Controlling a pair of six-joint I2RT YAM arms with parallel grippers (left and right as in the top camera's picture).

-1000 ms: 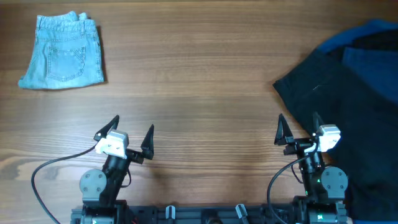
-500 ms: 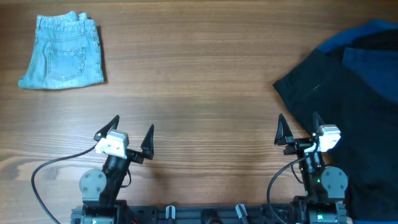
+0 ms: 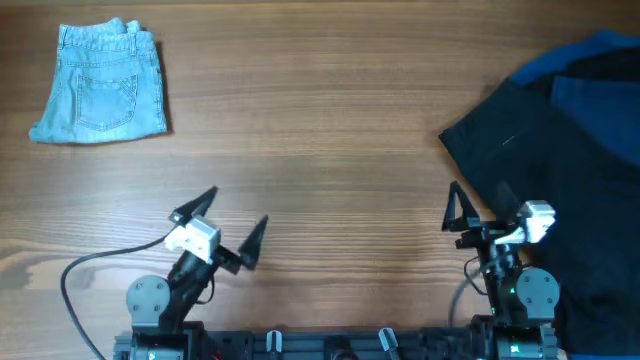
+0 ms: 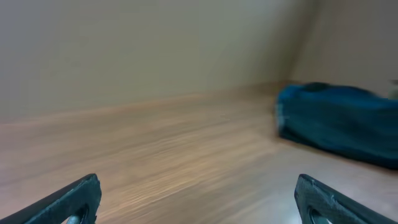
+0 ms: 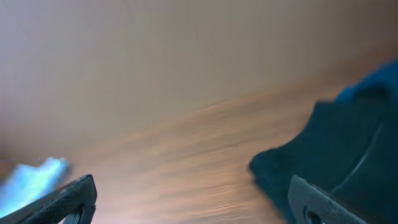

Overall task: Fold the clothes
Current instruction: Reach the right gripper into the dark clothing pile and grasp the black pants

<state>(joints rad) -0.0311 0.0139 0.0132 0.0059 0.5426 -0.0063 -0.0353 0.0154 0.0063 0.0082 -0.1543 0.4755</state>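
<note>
A dark navy and blue garment (image 3: 560, 160) lies crumpled at the right of the table, running off the right edge. It also shows in the left wrist view (image 4: 339, 124) and the right wrist view (image 5: 336, 162). Folded light-blue denim shorts (image 3: 100, 85) lie at the far left; a pale blur of them shows in the right wrist view (image 5: 31, 180). My left gripper (image 3: 232, 222) is open and empty over bare wood near the front edge. My right gripper (image 3: 480, 205) is open and empty, just left of the dark garment's near edge.
The wooden table (image 3: 320, 130) spreads between the two garments. A grey cable (image 3: 90, 265) loops from the left arm's base at the front left.
My left gripper has swung to the right and turned toward the dark garment. My right gripper has turned slightly. The garments have not moved.
</note>
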